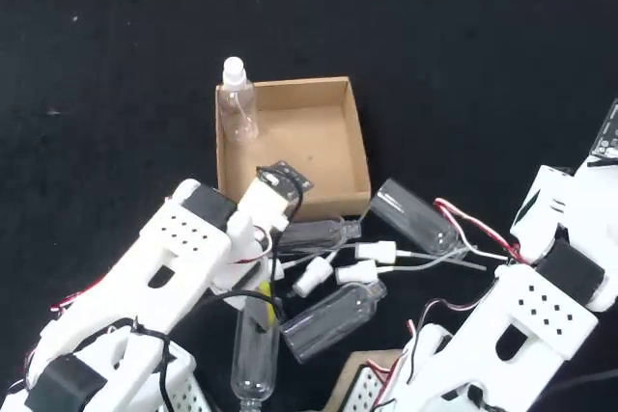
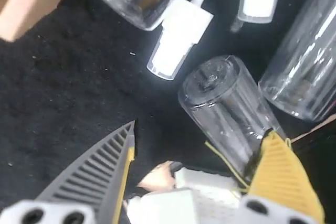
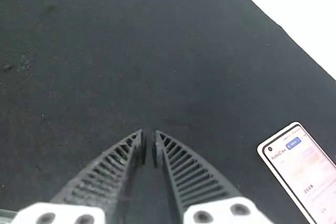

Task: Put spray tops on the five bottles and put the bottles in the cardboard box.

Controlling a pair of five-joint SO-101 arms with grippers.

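Stretching across the whole high view, the black table (image 1: pixel 116 65) carries everything. The left arm (image 1: pixel 164 277) rises from the lower left of the frame toward the centre, its wrist bent down over the clutter. The right arm (image 1: pixel 521 320) comes in from the lower right and angles toward the right edge.

The cardboard box (image 1: pixel 359 147) sits open just above centre. One capped bottle (image 1: pixel 237 108) stands upright at its upper-left corner with a white spray top on.

Four uncapped bottles lie on the table below the box:
- one (image 1: pixel 319 234) just under the box's lower edge
- one (image 1: pixel 415 217) off its lower-right corner
- one (image 1: pixel 333 317) lower centre
- the nearest bottle (image 1: pixel 254 349) running down to the bottom edge under the left wrist

Four loose spray tops (image 1: pixel 377 252) lie between them.

In the left wrist view the left gripper (image 2: pixel 201 131) is spread wide. The nearest bottle's base (image 2: pixel 220 93) lies between the fingers, close to the lower-right finger (image 2: pixel 278 166).

The right gripper (image 3: pixel 148 140) has its fingers pressed almost together over bare table, holding nothing. A phone (image 3: pixel 302 166) lies at the lower right of that view.
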